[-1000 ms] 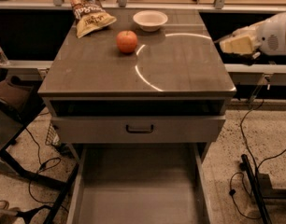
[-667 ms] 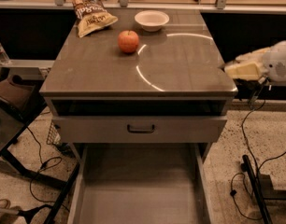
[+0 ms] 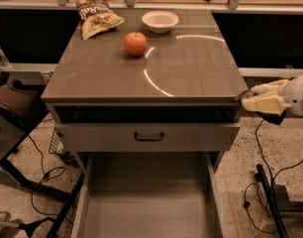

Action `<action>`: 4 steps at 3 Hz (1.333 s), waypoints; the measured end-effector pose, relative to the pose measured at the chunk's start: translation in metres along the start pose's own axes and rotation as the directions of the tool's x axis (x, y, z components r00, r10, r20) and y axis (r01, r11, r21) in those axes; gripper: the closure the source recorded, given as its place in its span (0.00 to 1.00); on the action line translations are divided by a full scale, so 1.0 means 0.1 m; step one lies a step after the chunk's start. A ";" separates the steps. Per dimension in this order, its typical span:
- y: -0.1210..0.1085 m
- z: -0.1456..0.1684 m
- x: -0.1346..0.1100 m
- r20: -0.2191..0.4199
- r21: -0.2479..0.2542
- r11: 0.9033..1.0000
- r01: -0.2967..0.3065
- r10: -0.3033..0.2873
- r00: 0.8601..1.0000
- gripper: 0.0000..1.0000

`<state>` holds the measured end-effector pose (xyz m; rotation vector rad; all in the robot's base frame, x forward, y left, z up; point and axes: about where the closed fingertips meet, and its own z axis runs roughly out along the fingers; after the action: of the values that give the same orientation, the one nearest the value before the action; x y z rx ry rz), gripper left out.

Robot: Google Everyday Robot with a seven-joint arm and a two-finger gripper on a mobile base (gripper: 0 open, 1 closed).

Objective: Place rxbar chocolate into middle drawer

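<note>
Gripper (image 3: 248,97) sits just off the worktop's (image 3: 191,68) right front corner; can't tell whether it's apart or clamped. Middle drawer (image 3: 146,205) is open below. Apple (image 3: 135,43), bowl (image 3: 160,21) and snack bag (image 3: 97,14) are on the worktop.

- A tan snack bag (image 3: 97,14) lies at the back left of the grey cabinet top (image 3: 191,68).
- A white bowl (image 3: 160,21) sits at the back, right of the bag.
- A red-orange apple (image 3: 135,43) stands in front of both, apart from them.
- A closed drawer front (image 3: 107,138) carries a dark loop handle (image 3: 149,137).
- Black cables (image 3: 42,175) trail over the speckled floor (image 3: 240,167) on both sides, some below the gripper (image 3: 248,99) just off the cabinet's right front corner.
</note>
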<state>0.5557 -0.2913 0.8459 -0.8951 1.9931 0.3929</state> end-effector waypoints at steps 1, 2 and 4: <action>0.35 -0.03 0.36 0.017 -0.030 1.000 -0.003 0.004 1.000 1.00; 0.94 0.25 1.04 0.030 -0.155 0.986 -0.056 0.061 0.998 1.00; 1.98 1.01 1.99 0.048 -0.417 0.898 -0.140 0.176 0.983 1.00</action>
<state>0.4057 -0.1839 0.6119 -0.9543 1.9420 0.9586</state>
